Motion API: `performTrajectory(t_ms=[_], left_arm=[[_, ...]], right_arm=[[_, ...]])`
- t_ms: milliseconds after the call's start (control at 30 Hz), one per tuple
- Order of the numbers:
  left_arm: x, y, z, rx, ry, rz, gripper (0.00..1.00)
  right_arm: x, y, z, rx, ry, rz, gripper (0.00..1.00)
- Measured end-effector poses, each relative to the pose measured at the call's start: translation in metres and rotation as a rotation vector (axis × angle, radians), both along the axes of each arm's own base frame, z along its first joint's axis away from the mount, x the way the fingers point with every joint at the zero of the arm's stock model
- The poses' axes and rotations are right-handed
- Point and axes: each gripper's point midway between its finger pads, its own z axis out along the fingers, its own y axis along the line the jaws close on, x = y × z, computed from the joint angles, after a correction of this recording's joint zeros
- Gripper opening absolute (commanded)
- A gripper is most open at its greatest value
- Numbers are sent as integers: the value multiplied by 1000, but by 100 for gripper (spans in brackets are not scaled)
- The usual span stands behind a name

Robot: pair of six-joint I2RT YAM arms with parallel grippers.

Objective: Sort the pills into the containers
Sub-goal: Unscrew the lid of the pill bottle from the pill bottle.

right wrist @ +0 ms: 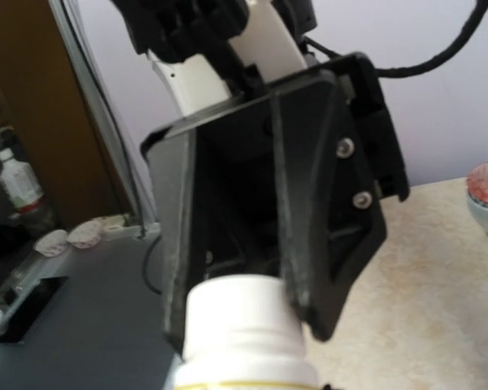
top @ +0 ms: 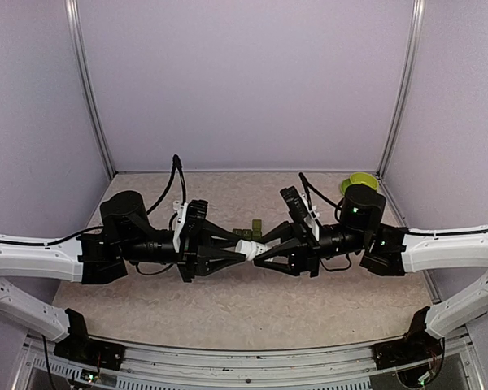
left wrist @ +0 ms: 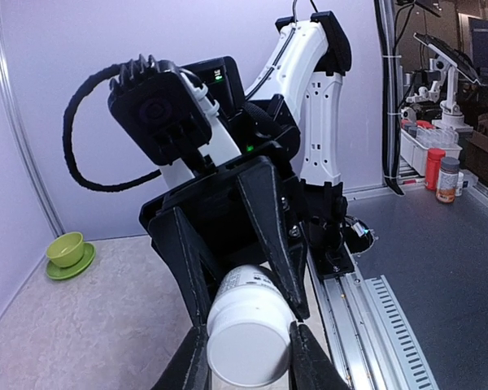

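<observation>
At table centre, the left gripper and right gripper are pinching a white pill bottle from opposite ends; the containers are lying just beyond, on the far side.

1. white cylindrical plastic bottle: between the left gripper and the right gripper, the tips of both on it, above the beige speckled table.
2. dark green plastic strip of containers: on the table, just behind both grippers' tips.
3. lime-green round bowl: on its saucer, well behind the right gripper and outward of it, at the table's far right corner.
</observation>
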Motion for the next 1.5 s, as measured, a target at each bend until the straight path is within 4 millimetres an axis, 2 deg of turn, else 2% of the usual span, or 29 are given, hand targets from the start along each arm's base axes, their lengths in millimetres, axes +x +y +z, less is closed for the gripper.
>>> performTrajectory(t_ms=[200, 333, 500, 600, 667, 800, 900, 1167, 1300, 1500], left_arm=[[9, -5, 0, -5, 103, 47, 20], [22, -14, 6, -25, 219, 100, 27], [36, -16, 8, -65, 362, 150, 31], [43, -16, 9, -85, 425, 173, 42], [39, -21, 8, -89, 451, 154, 50], [31, -24, 5, -77, 461, 131, 83], [26, -22, 9, -92, 437, 115, 98], [20, -5, 40, -189, 347, 46, 99], [16, -2, 43, -206, 326, -9, 99], [7, -6, 35, -189, 321, -82, 99]], right_arm=[[11, -4, 1, -7, -93, -87, 22], [24, -10, 7, -2, -193, -176, 23], [37, -9, 8, -21, -342, -311, 22], [43, -8, 8, -39, -421, -392, 22], [40, -3, 3, -52, -447, -399, 21], [38, -1, -7, -71, -457, -412, 21], [38, -3, -10, -70, -440, -418, 21], [35, -3, -1, -5, -342, -414, 20], [29, 0, 8, 51, -288, -384, 20], [23, 7, 10, 91, -222, -334, 20]])
